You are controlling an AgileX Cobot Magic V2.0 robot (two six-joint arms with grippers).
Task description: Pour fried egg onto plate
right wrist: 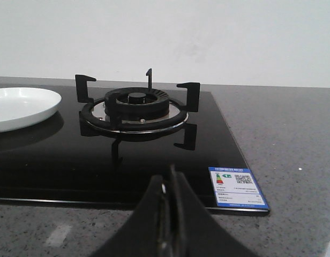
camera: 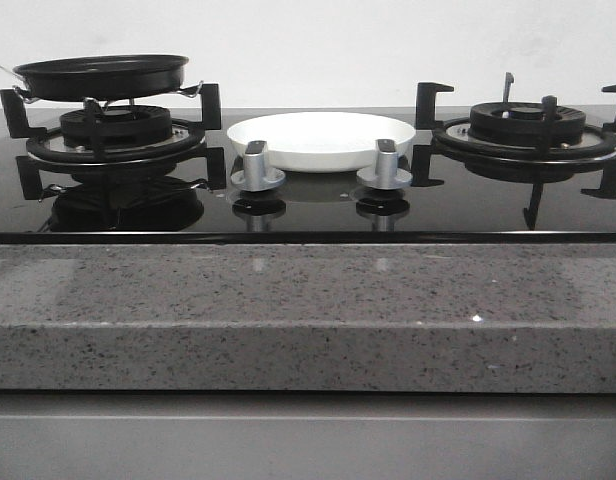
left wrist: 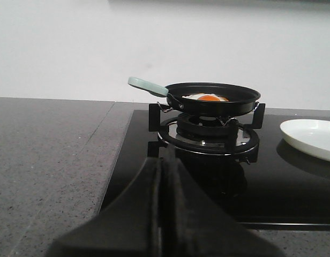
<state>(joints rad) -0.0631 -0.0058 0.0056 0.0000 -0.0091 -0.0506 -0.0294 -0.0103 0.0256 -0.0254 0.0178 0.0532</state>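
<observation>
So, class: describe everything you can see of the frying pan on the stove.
The frying pan is round, shallow and black, seemingly non-stick metal, with a pale mint-green handle angled upward away from the plate. It sits level on the left burner grate. Inside lies the fried egg, white with an orange yolk. Neither gripper touches it.

The plate (camera: 321, 138) lies open from above on the glass between two burner grates. In front of it stand two knobs (camera: 257, 168), blocking a low approach. The pan (camera: 103, 75) sits on the left grate (camera: 113, 135); the right grate's (camera: 528, 130) prongs stick up bare.
</observation>
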